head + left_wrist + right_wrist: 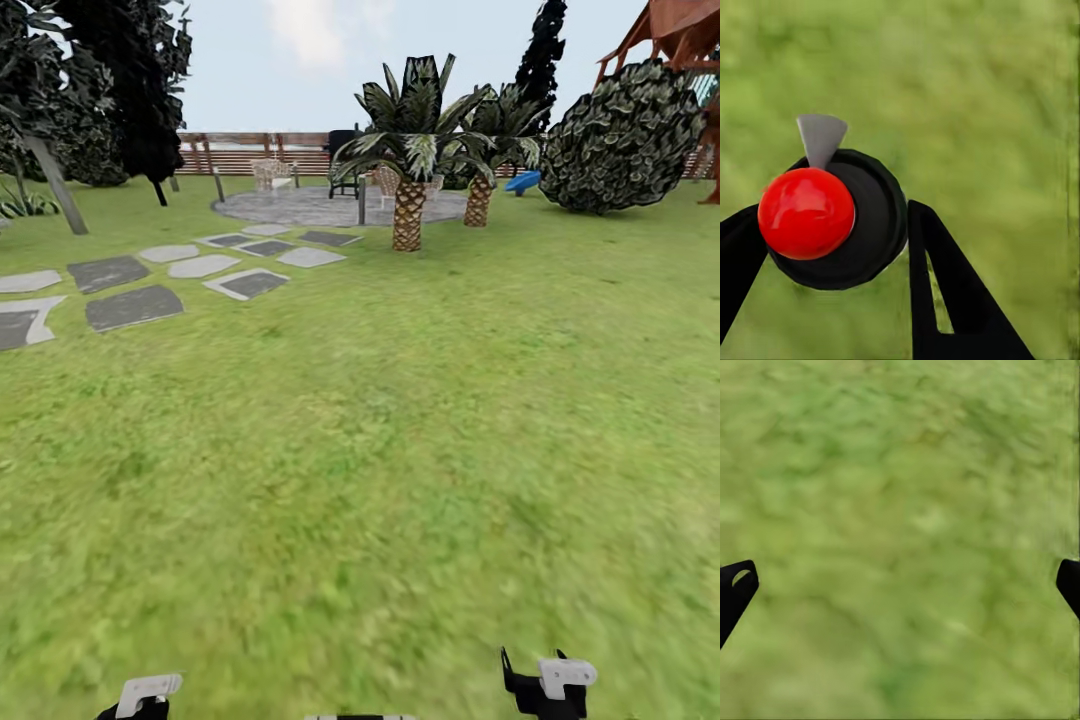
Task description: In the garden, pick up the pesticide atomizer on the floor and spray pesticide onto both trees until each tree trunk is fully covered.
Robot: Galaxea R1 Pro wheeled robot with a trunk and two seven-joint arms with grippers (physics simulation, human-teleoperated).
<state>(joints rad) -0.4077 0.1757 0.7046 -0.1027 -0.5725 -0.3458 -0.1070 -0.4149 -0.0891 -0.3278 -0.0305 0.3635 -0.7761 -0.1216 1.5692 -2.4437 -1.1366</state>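
The left gripper (832,255) was clamped on the pesticide atomizer (840,221), its two black fingers (945,292) pressed against either side of the round black body. Seen from the left wrist camera, the atomizer's glossy red cap (806,213) faced the lens, and a small grey nozzle piece (820,137) stuck out past the body's rim, away from the fingers. Beyond the gripper there was only blurred green lawn (990,97).

The right gripper (900,585) was spread wide with nothing between its fingers; only the two black fingertips (735,585) showed at the sides of its wrist view, with grass (900,510) beneath.

In the head view both arms sat low, the left gripper (145,697) and the right gripper (548,685) just in sight over the lawn (380,450). Well ahead of them lay grey paving slabs (133,306), off toward the left gripper's side, and a round paved patio (320,207) with chairs. Two short palms (409,190) stood far ahead, with a big rounded bush (625,140) farther toward the right gripper's side. A brown slat fence (250,152) closed the garden behind them. A leaning pale trunk (58,185) rose under dark foliage far off beyond the left gripper's side.
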